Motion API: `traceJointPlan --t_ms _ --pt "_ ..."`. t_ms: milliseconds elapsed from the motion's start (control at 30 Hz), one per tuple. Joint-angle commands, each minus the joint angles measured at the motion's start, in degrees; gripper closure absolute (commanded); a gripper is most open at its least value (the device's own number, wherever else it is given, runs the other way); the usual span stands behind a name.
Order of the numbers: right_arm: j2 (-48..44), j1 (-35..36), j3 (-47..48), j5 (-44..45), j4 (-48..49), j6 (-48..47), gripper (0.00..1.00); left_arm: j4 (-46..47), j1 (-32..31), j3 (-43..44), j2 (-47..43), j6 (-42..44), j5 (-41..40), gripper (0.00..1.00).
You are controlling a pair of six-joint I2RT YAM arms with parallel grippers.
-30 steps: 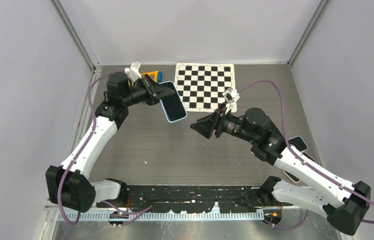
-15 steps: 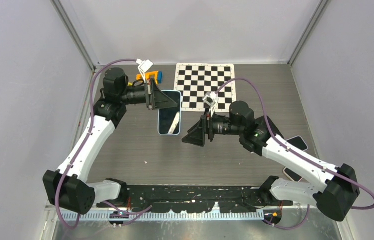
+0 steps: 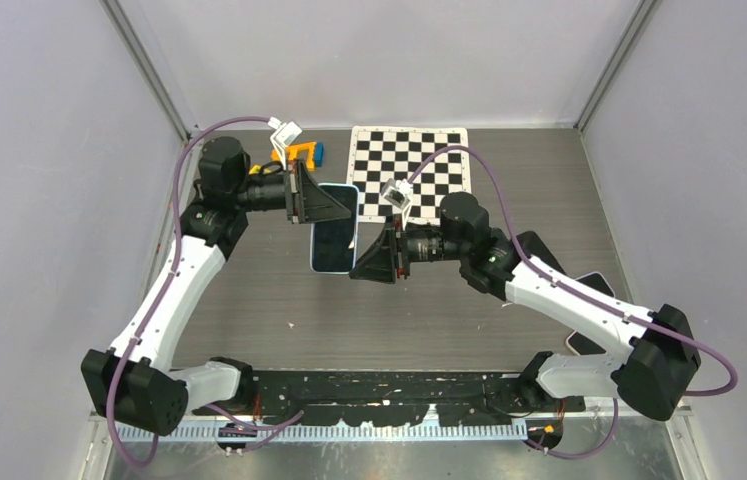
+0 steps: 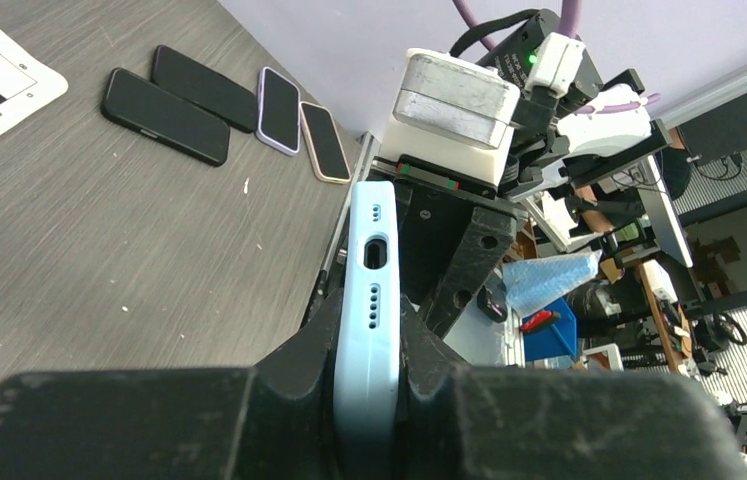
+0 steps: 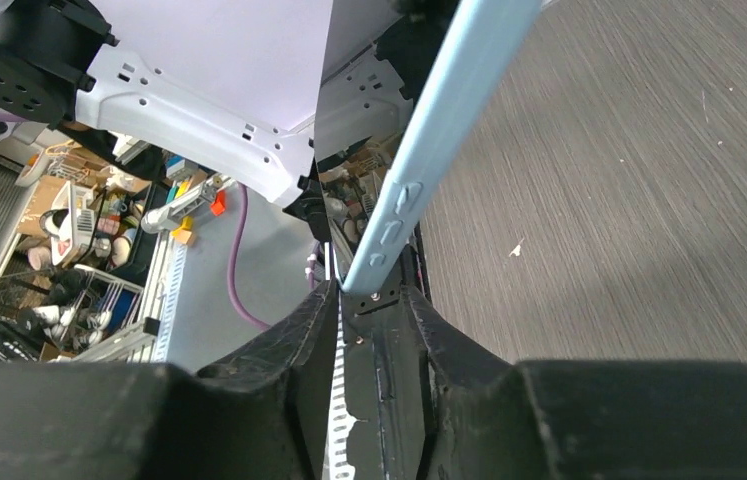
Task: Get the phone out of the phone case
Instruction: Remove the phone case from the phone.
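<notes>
A phone in a light blue phone case (image 3: 334, 240) is held above the table, left of centre, screen up in the top view. My left gripper (image 3: 323, 206) is shut on its far end; in the left wrist view both fingers press the case (image 4: 370, 260) flat between them at my left gripper (image 4: 370, 318). My right gripper (image 3: 370, 262) sits at the case's near right corner. In the right wrist view the case edge (image 5: 449, 100) runs down to the fingertips, and my right gripper (image 5: 370, 292) still shows a gap on both sides of that corner.
A checkerboard mat (image 3: 419, 165) lies at the back centre. An orange and blue object (image 3: 301, 153) sits behind the left gripper. Several other phones (image 3: 594, 288) lie on the table's right side, also seen as a row of phones (image 4: 164, 115) in the left wrist view.
The left arm swung the cased phone toward the centre and turned it lengthwise. The right gripper moved left up to the case's near corner, widening and then narrowing its jaws.
</notes>
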Motion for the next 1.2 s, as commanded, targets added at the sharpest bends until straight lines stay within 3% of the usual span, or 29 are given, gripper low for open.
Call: traceJointPlan --t_ms 0,167,267,333,433,533,833,1000,1067,1100,1133,1167 --pt "1.1 0.4 3.3 0.8 2.6 -2.1 0.68 1.4 0.1 1.4 -2.1 -2.9 1.4 1.00" --pt "2.1 0.4 4.5 1.7 1.3 -3.6 0.72 3.3 0.1 -0.1 -3.0 -5.9 1.7 1.00" --pt "3.3 0.4 4.6 3.6 0.6 -4.4 0.91 6.1 0.1 -1.1 -3.3 -9.7 1.7 1.00" --pt "4.1 0.4 4.4 4.9 0.3 -5.7 0.98 8.3 0.1 -1.2 -3.0 -13.9 1.4 1.00" --pt "6.0 0.4 4.8 6.9 -1.8 -10.2 0.99 12.0 -1.2 -1.6 -1.8 -25.8 -1.3 1.00" --pt "7.2 0.4 5.7 10.5 -4.4 -13.9 0.99 10.4 -2.7 -2.1 -1.0 -30.9 -2.3 1.00" --pt "7.8 0.4 6.9 21.1 -8.6 -21.2 0.99 1.0 -2.7 -1.0 -0.4 -30.2 -4.6 1.00" --pt "4.7 0.3 5.4 21.0 -7.2 -18.0 0.99 -5.8 -0.5 0.4 0.7 -23.1 -6.8 1.00" --pt "2.9 0.2 4.9 20.3 -7.6 -16.3 0.94 -5.8 0.8 0.3 0.8 -21.3 -7.8 1.00" --pt "2.3 0.2 4.6 19.6 -8.3 -15.8 0.81 -5.4 1.3 0.3 0.9 -20.5 -8.1 1.00" --pt "1.1 0.0 4.1 19.0 -8.6 -14.6 0.75 -5.2 1.4 0.3 0.8 -19.6 -8.6 1.00" --pt "0.7 -0.1 3.8 18.0 -8.6 -13.9 0.59 -5.2 1.5 0.3 0.7 -18.7 -9.4 1.00"
